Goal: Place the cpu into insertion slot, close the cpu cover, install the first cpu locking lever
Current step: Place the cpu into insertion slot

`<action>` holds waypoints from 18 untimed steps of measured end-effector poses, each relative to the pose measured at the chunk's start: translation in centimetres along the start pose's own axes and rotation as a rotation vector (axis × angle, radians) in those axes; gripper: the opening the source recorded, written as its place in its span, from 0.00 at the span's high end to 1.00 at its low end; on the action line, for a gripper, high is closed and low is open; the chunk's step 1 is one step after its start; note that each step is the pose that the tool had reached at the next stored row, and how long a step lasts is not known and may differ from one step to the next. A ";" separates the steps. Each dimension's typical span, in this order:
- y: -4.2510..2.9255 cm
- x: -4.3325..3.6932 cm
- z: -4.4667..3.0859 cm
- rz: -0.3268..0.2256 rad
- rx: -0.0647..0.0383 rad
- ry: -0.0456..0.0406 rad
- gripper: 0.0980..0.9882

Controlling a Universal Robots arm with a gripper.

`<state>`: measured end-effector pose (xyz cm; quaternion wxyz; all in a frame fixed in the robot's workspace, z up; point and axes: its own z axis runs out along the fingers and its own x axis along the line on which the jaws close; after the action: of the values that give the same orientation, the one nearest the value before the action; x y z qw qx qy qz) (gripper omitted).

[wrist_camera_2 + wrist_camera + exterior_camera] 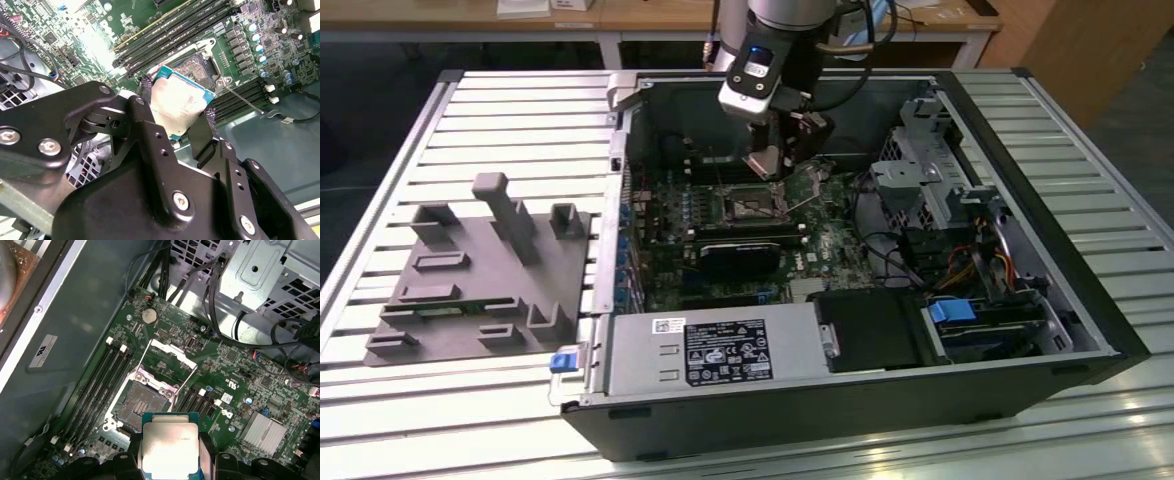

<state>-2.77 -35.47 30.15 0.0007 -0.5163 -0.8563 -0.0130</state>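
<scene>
— Where is the cpu?
— The cpu, a small flat square chip with a dull silver-grey metal top and a blue-green edge, is clamped in the black two-fingered gripper. Both wrist views show the fingers pressed against its opposite sides.
— And the socket?
— The insertion slot, a dark square bed of pins on the green motherboard, lies uncovered. The chip is near it but apart from it. The cpu cover, a thin silvery metal frame with a square window, is swung back on its hinge, off the slot.
— What about the wider scene?
— In the exterior view the gripper hangs inside the open black computer case, over the board. The case lies on its side on the slatted metal tabletop. A grey moulded fixture sits on the slats at the exterior view's left, just beside the case.
</scene>
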 end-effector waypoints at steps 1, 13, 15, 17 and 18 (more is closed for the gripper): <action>0.00 0.00 0.00 0.000 0.000 0.0000 0.51; -0.02 -0.01 0.67 0.085 -0.002 -0.0022 0.51; -0.02 -0.01 0.87 0.121 -0.003 -0.0030 0.51; -0.03 -0.02 1.07 0.157 -0.003 -0.0038 0.51; -0.03 -0.02 1.17 0.175 -0.004 -0.0041 0.51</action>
<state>-2.77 -35.47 28.97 -0.0009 -0.5892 -0.8079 -0.0133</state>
